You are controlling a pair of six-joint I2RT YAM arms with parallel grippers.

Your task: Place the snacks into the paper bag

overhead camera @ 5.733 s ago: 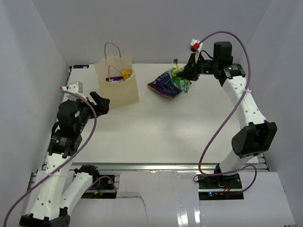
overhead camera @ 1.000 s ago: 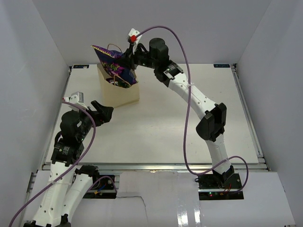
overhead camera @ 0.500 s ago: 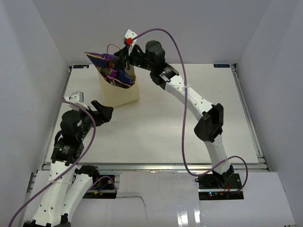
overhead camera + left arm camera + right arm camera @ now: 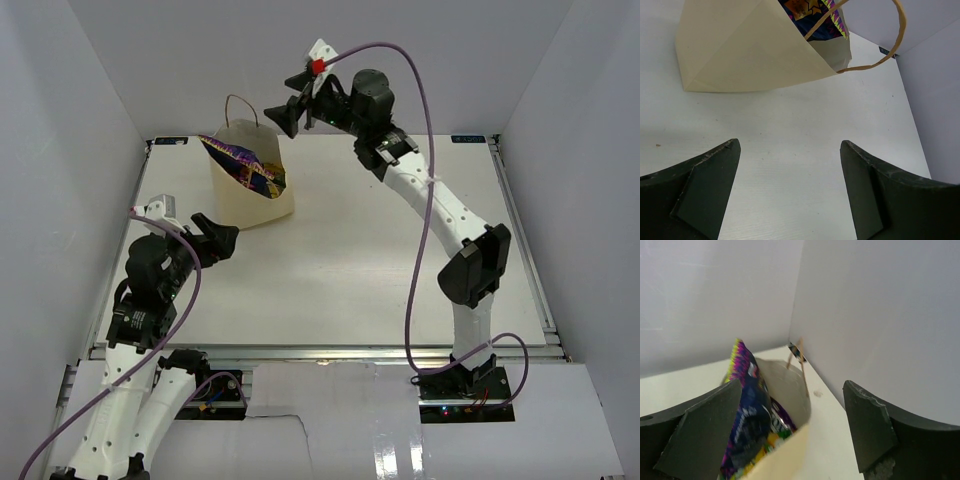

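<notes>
The cream paper bag stands upright at the back left of the table. A large dark blue-purple snack bag rests in its mouth, its top corner poking out to the left. My right gripper hovers open above and to the right of the bag, holding nothing. In the right wrist view the blue-purple bag lies inside the paper bag with yellow-green packets under it. My left gripper waits open near the bag's front; its wrist view shows the paper bag and a loop handle.
White enclosure walls close in behind and beside the paper bag. A purple cable loops from the right wrist along the right arm. The table's metal front rail runs near the arm bases.
My right gripper has opened and let go of the blue-purple bag, which has dropped down into the paper bag. The right wrist has pulled up and to the right. The left arm is still.
</notes>
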